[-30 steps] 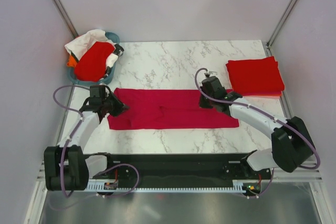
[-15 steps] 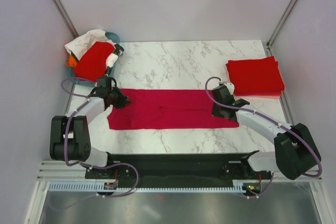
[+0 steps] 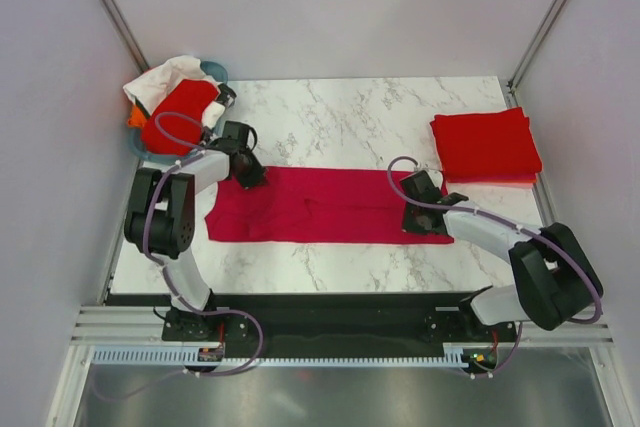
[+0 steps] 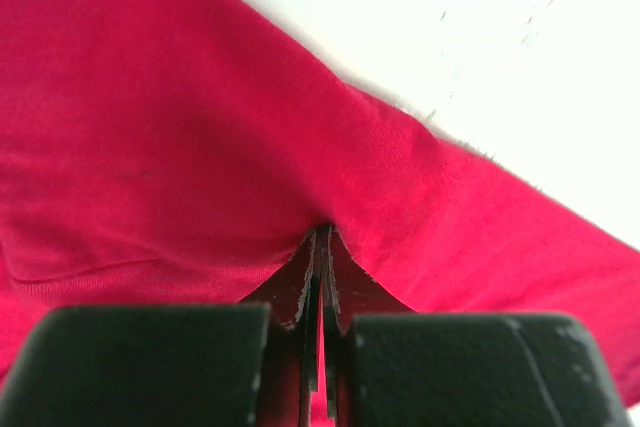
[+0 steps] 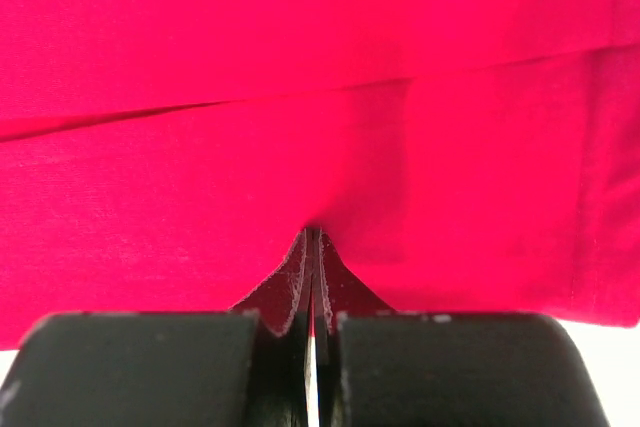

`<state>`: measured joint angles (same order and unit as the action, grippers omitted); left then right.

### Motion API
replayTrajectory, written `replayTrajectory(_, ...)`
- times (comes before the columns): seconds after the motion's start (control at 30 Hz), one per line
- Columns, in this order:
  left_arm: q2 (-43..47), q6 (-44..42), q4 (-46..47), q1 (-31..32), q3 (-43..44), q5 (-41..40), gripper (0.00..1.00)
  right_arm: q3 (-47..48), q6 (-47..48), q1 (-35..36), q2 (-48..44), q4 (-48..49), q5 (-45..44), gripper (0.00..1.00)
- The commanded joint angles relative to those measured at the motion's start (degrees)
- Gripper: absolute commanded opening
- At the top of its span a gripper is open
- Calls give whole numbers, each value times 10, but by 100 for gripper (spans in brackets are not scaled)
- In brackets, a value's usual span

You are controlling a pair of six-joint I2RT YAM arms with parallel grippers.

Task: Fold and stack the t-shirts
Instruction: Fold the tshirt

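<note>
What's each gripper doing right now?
Left gripper: shut on the crimson t-shirt, left end.
Right gripper: shut on the crimson t-shirt, right end.

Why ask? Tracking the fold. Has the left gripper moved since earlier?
Yes: the left gripper, pinching the crimson t-shirt, moved toward the teal basket.

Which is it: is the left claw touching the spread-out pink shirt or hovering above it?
Touching. The left wrist view shows the left claw shut on the pink shirt, cloth puckering into its closed tips.

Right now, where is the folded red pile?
In the top view, the folded red shirts lie at the table's far right corner, beyond the crimson shirt's right end.
</note>
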<state>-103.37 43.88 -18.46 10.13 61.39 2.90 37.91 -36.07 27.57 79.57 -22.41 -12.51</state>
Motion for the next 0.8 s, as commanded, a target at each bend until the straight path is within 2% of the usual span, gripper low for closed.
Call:
replayTrajectory(0.0, -45, -35, -49, 21, 36, -75, 2, -17, -12, 1, 30, 18, 31, 0)
replayTrajectory(0.2, -99, -59, -87, 45, 108, -92, 2, -35, -21, 8, 35, 34, 55, 0)
replayTrajectory(0.33, -163, -72, -108, 45, 206, -64, 2, -43, -60, 50, 19, 35, 64, 0)
replayTrajectory(0.47, -232, -85, -139, 56, 317, -32, 2, -35, -134, 172, 25, 40, 52, 0)
replayTrajectory(0.5, -250, -90, -158, 63, 367, -32, 2, -31, -147, 194, 30, 46, 51, 0)
replayTrajectory(0.63, -330, -93, -188, 85, 490, 10, 2, 1, -206, 300, 88, 100, 68, 0)
replayTrajectory(0.77, -428, -79, -192, 130, 614, 94, 2, 90, -206, 350, 160, 152, 107, 0)
